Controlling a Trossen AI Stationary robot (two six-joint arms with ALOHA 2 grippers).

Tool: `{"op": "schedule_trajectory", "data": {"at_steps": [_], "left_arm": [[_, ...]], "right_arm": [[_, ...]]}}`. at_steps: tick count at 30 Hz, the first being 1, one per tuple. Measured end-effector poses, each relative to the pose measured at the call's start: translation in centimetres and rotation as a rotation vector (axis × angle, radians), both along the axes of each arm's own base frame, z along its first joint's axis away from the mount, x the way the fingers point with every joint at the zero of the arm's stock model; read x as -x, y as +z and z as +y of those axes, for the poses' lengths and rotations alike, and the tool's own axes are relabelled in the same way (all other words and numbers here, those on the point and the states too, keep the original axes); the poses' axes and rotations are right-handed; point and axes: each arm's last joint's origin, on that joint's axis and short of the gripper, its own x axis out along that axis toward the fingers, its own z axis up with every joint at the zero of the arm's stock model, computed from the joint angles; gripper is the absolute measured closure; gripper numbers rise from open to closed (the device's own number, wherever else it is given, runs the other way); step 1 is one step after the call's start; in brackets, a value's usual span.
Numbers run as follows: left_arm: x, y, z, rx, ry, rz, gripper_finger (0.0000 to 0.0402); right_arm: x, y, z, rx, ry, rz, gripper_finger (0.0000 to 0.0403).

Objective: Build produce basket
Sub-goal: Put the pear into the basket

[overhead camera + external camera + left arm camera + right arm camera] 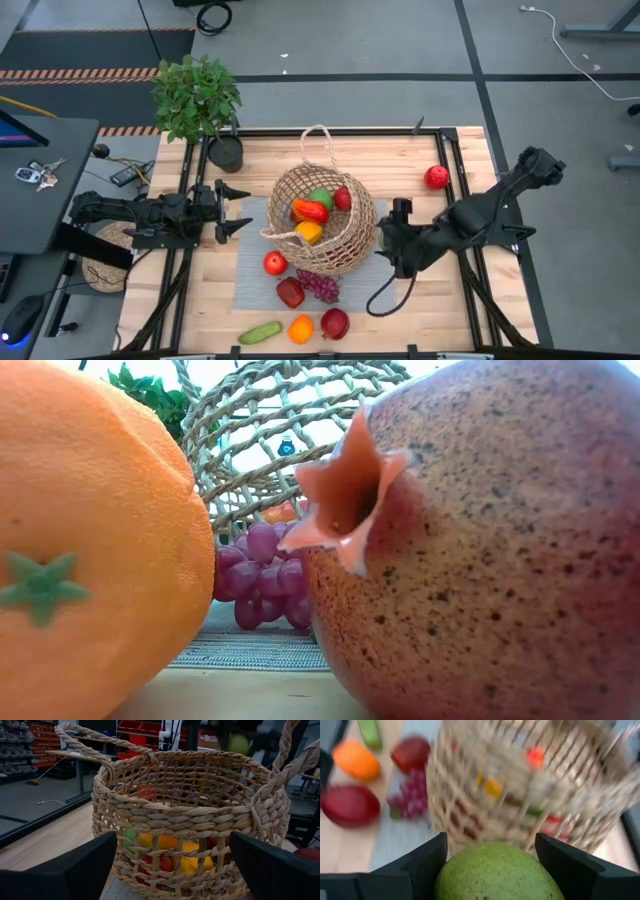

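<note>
The pale wooden surface (pixel 460 300) stands on a grey floor (pixel 400 40) crossed by dark lines, with hazard-striped tape (pixel 90 73) at one side. Beyond, red storage bins (pixel 137 727) fill shelving, and a white cable (pixel 580 55) trails across the floor.

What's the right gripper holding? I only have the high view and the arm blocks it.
Observer: The right wrist view shows a green fruit between the right gripper's fingers, with the basket just ahead of it.
Operator: Left arm doing anything?
Observer: No. The left gripper is open and empty, facing the basket's wall from beside it.
Operator: Can't tell what the dark red thing at the front edge is.
Observer: The low view shows a pomegranate, its crown pointing toward the orange beside it, with the purple grapes behind the gap between them.
</note>
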Motion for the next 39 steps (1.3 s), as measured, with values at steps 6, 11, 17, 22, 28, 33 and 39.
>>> {"op": "schedule_trajectory", "data": {"at_steps": [6,11,17,22,28,33,39], "left_arm": [[0.0,0.0,0.0,0.0,0.0,0.0,0.001],[0.0,0.0,0.0,0.0,0.0,0.001,0.001],[0.0,0.0,0.0,0.0,0.0,0.0,0.001],[0.0,0.0,0.0,0.0,0.0,0.0,0.001],[0.0,0.0,0.0,0.0,0.0,0.0,0.001],[0.0,0.0,0.0,0.0,0.0,0.0,0.001],[0.0,0.0,0.0,0.0,0.0,0.0,0.001]], "right_arm": [[-0.5,4.9,-1.1,0.022,0.044,-0.113,0.0105],[-0.8,8.2,-2.1,0.083,0.099,-0.214,0.0105],[-1.2,9.1,-2.4,0.417,0.349,-0.198,0.0105],[-1.9,8.5,-2.2,0.773,0.546,-0.084,0.0105],[-3.4,7.4,-2.1,1.127,0.621,0.113,0.0102],[-5.8,6.1,-2.6,1.363,0.663,0.31,0.0102],[-9.0,4.8,-3.5,1.503,0.712,0.421,0.0102]]}}
